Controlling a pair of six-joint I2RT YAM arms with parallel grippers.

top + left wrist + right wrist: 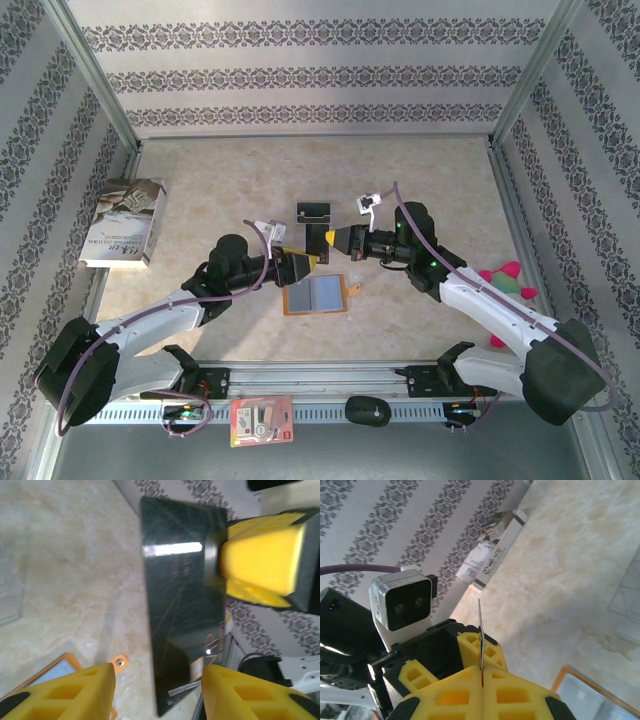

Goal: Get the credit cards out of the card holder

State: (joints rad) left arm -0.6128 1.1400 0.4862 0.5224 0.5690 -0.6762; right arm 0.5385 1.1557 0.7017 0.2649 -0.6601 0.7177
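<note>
Pinching a black credit card (182, 605) by one long side, the right gripper (482, 677) has its jaws pressed together on it above the surface (420, 180). The card is held flat, its long axis running toward the left gripper (157, 692), whose jaws are spread either side of its near end. Below lies the card holder (315, 296), open flat with its grey-blue pockets up; their contents cannot be made out.
</note>
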